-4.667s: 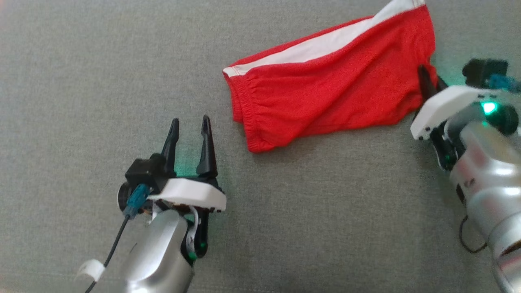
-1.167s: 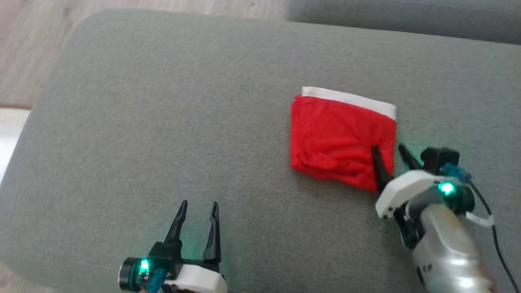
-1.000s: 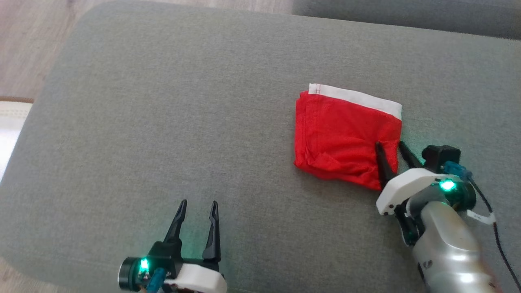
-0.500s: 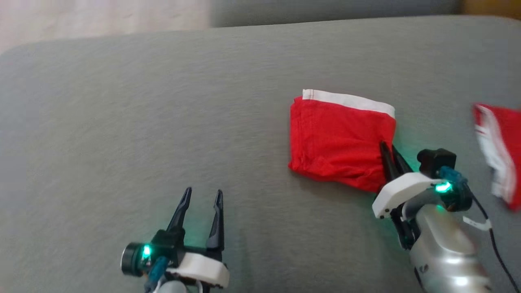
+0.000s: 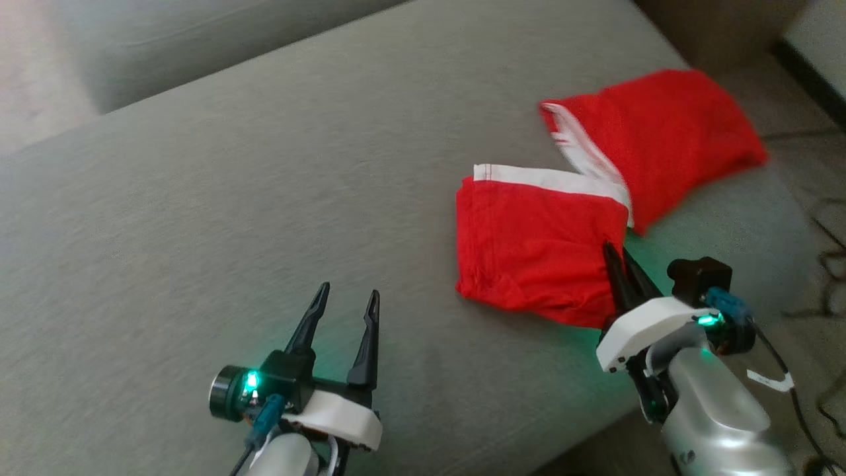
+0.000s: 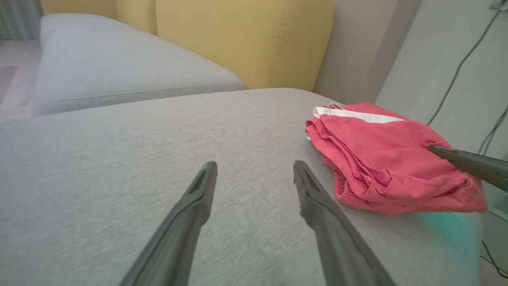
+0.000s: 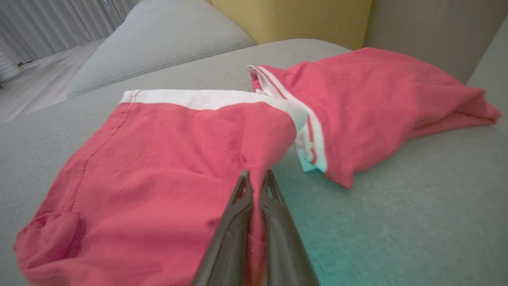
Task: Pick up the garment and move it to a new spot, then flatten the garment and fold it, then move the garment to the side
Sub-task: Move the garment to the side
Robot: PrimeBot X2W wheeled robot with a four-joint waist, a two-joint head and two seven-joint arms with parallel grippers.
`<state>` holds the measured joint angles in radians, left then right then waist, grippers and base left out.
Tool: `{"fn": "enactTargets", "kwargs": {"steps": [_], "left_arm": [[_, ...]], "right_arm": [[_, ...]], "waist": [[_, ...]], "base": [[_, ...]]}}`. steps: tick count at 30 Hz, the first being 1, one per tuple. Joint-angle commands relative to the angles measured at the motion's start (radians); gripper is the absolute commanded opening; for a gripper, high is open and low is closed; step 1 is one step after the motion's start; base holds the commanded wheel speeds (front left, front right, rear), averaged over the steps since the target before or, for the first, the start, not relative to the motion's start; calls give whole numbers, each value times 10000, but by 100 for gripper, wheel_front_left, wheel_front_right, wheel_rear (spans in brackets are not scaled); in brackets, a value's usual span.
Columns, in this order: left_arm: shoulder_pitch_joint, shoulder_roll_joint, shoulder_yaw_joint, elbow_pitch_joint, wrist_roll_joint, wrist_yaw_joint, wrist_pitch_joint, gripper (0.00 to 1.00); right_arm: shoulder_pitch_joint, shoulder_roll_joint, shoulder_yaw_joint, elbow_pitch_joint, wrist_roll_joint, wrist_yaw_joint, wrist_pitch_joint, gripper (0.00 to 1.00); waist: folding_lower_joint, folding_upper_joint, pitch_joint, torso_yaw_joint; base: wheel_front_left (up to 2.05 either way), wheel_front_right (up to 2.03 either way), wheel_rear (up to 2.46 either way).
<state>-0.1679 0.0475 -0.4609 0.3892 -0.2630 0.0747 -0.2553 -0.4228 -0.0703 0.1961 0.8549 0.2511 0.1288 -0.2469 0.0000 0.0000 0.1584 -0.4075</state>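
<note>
Folded red garment (image 5: pixel 535 251) sits on the grey cushion (image 5: pixel 264 198), soft n light, prob flops open unless all layers get pinched. R gripper (image 5: pixel 616 259) is clamped on its right edge; L gripper (image 5: pixel 347 297) hangs open, empty.

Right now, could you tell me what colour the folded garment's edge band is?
White band on the red garment; right wrist view shows it best.
</note>
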Motion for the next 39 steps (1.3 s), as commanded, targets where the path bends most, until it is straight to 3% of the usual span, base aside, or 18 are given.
{"fn": "enactTargets", "kwargs": {"steps": [1, 8, 14, 24, 25, 26, 30, 33, 39], "left_arm": [[-491, 28, 189, -197, 48, -46, -65, 100], [-621, 28, 92, -82, 101, -72, -65, 100], [-664, 28, 91, 148, 189, -148, -65, 100], [-838, 28, 80, 271, 478, -190, -65, 100], [-855, 28, 88, 283, 506, -183, -65, 100], [-869, 28, 98, 285, 523, -175, -65, 100], [-878, 28, 182, 264, 549, -123, -65, 100], [-852, 28, 307, 228, 545, -51, -65, 100], [-701, 28, 830, 75, 611, 175, -65, 100]], "right_arm": [[-55, -85, 350, -396, 230, 19, -146, 0], [-526, -660, 791, -624, 288, 19, -147, 0], [-1909, -1695, 1420, -561, 122, 19, 32, 0], [-4016, -3498, 1173, 1311, -647, 19, 231, 0], [-4165, -3591, 942, 1575, -802, 19, 193, 46], [-4285, -3660, 772, 1828, -1017, 19, 166, 100], [-4628, -3673, -323, 2491, -1684, 19, -20, 100], [-4613, -3328, -1075, 2376, -1999, 19, -124, 100], [-3697, -2015, -1917, 9, -2072, 19, -145, 100]], "waist": [[0, 0, 290, -962], [0, 0, 579, -999], [0, 0, 823, -631], [0, 0, 1217, 270], [0, 0, 1246, 329], [0, 0, 1269, 379], [0, 0, 1307, 467], [0, 0, 1273, 462], [0, 0, 1107, 449]], "base": [[0, 0, 0], [0, 0, 0], [0, 0, 0], [0, 0, 0], [0, 0, 0], [0, 0, 0], [0, 0, 0], [0, 0, 0], [0, 0, 0]]}}
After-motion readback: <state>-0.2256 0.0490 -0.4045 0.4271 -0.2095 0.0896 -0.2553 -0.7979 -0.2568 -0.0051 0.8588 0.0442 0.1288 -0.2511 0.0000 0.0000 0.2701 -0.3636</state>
